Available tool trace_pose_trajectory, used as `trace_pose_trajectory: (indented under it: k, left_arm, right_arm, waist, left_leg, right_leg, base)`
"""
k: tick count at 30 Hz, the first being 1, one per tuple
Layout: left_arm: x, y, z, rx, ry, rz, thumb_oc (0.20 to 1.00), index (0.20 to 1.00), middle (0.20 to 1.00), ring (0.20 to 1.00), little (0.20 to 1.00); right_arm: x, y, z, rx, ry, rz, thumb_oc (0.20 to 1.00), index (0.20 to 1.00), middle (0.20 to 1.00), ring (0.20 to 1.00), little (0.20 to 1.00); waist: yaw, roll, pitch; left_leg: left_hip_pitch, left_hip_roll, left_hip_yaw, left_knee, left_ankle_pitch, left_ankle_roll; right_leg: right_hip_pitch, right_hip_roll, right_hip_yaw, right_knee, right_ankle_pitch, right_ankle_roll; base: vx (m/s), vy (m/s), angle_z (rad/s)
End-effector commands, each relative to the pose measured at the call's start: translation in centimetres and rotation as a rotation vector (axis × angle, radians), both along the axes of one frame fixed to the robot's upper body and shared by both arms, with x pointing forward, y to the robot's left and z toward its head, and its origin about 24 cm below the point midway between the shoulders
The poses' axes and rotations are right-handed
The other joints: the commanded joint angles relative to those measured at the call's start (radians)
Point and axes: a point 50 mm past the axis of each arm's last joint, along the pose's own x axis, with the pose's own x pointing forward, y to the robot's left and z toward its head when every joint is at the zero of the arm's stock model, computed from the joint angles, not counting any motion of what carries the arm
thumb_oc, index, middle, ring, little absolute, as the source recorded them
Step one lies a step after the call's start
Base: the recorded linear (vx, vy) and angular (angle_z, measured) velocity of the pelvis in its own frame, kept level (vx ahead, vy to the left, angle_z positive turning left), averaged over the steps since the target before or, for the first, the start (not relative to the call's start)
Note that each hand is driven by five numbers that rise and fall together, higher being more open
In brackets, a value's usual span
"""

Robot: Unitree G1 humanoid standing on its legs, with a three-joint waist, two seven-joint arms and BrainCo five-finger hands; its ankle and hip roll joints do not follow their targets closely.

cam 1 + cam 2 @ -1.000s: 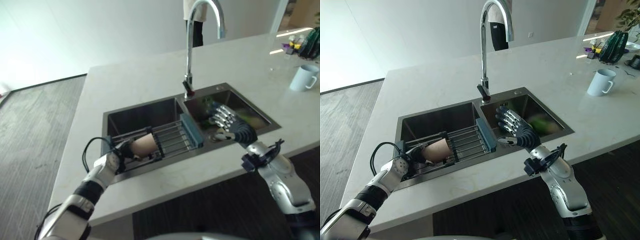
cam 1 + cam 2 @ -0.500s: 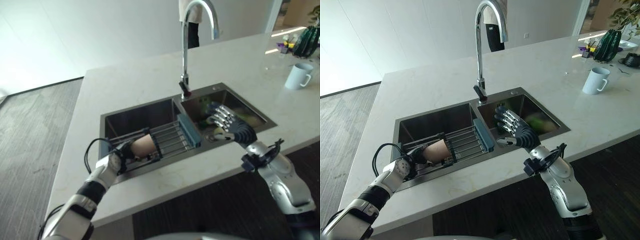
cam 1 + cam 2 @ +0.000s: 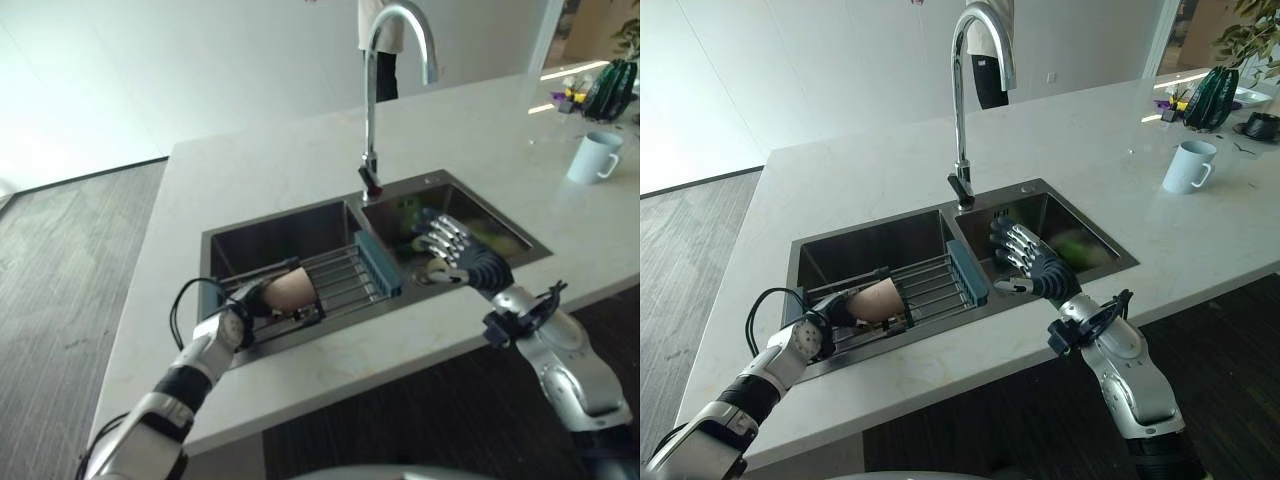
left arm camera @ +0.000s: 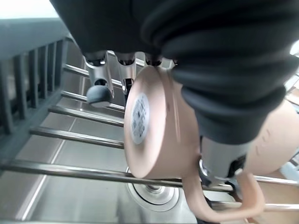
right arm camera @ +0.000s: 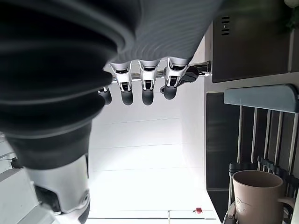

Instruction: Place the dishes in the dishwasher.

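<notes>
Eye views: left hand (image 3: pixel 232 322) curled round pinkish mug (image 3: pixel 878 299), lying sideways on sink rack (image 3: pixel 345 277), left basin.
Left wrist view: mug base faces camera, handle (image 4: pixel 224 205) apparently downward.
Right hand (image 3: pixel 1032 262) over right basin, fingers spread, empty.

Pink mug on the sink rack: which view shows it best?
Left wrist view: the pink mug is close, its base and handle clear in the left robot hand. Both eye views show it small; the right wrist view shows it at a corner.

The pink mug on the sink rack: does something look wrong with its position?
Yes. The pink mug lies on its side across the rack over the left sink basin, not upright. The left hand is curled round it. The right hand hovers open over the right basin.
</notes>
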Motion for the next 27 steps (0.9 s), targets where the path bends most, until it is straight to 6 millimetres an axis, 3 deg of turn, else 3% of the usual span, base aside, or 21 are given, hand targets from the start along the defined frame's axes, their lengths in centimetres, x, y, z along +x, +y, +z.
trace_pose_trajectory:
  k: [1, 6, 13, 19, 25, 26, 27]
  left_arm:
    - [2.1, 2.4, 3.8, 0.088, -0.188, 0.018, 0.200, 0.200, 0.200, 0.200, 0.200]
    - [2.1, 3.1, 5.7, 0.142, -0.302, -0.010, 0.200, 0.200, 0.200, 0.200, 0.200]
    - [1.6, 3.7, 8.6, 0.092, -0.514, 0.027, 0.200, 0.200, 0.200, 0.200, 0.200]
    - [1.5, 4.0, 12.7, -0.073, -0.744, 0.057, 0.200, 0.200, 0.200, 0.200, 0.200]
    - [0.2, 2.3, 16.3, -0.421, -0.933, 0.015, 0.200, 0.200, 0.200, 0.200, 0.200]
    - [-0.6, 2.1, 16.9, -0.702, -0.953, 0.031, 0.200, 0.200, 0.200, 0.200, 0.200]
    - [-1.1, 1.9, 16.9, -0.851, -0.959, 0.034, 0.200, 0.200, 0.200, 0.200, 0.200]
  right_arm:
    - [0.1, -0.2, 2.8, 0.032, -0.163, -0.023, 1.000, 1.000, 1.000, 1.000, 1.000]
    - [0.0, -0.4, 2.6, 0.034, -0.161, -0.038, 1.000, 1.000, 1.000, 1.000, 1.000]
    - [-0.1, -0.6, 2.4, 0.042, -0.164, -0.066, 1.000, 1.000, 1.000, 1.000, 1.000]
    - [0.0, -0.7, 2.4, 0.047, -0.167, -0.088, 1.000, 1.000, 1.000, 1.000, 1.000]
    - [-0.3, -0.7, 2.5, 0.113, -0.163, -0.092, 1.000, 1.000, 1.000, 1.000, 1.000]
    - [-0.3, -0.5, 2.5, 0.127, -0.174, -0.102, 1.000, 1.000, 1.000, 1.000, 1.000]
    - [-0.3, -0.2, 2.5, 0.127, -0.177, -0.103, 1.000, 1.000, 1.000, 1.000, 1.000]
  waist:
    - [0.006, -0.020, 0.008]
    - [0.018, -0.020, 0.007]
    - [0.043, -0.026, 0.006]
    - [0.057, -0.031, 0.005]
    - [0.076, -0.038, 0.005]
    - [0.087, -0.039, 0.004]
    - [0.096, -0.040, 0.005]
  left_leg:
    - [0.016, 0.041, -0.021, 0.008, -0.057, -0.004]
    - [0.015, 0.040, -0.029, 0.008, -0.057, -0.007]
    - [0.011, 0.039, -0.049, 0.008, -0.056, -0.009]
    - [0.006, 0.040, -0.060, 0.008, -0.053, -0.013]
    - [0.003, 0.040, -0.074, 0.008, -0.054, -0.015]
    - [0.001, 0.046, -0.080, 0.008, -0.050, -0.020]
    - [0.001, 0.051, -0.086, 0.008, -0.048, -0.022]
  right_leg:
    - [0.073, -0.053, -0.078, 0.010, -0.083, 0.066]
    - [0.076, -0.055, -0.087, 0.010, -0.083, 0.066]
    - [0.080, -0.057, -0.101, 0.010, -0.087, 0.063]
    - [0.081, -0.061, -0.111, 0.010, -0.088, 0.060]
    - [0.088, -0.063, -0.125, 0.010, -0.094, 0.055]
    - [0.091, -0.061, -0.136, 0.010, -0.098, 0.049]
    - [0.095, -0.058, -0.143, 0.010, -0.102, 0.043]
  base:
    - [-0.03, -0.022, 0.02]
    - [-0.02, -0.009, 0.03]
    - [-0.01, -0.003, 0.05]
    - [-0.01, -0.003, 0.02]
    - [-0.01, -0.048, 0.07]
    - [-0.01, -0.139, 0.12]
    - [-0.01, -0.145, 0.21]
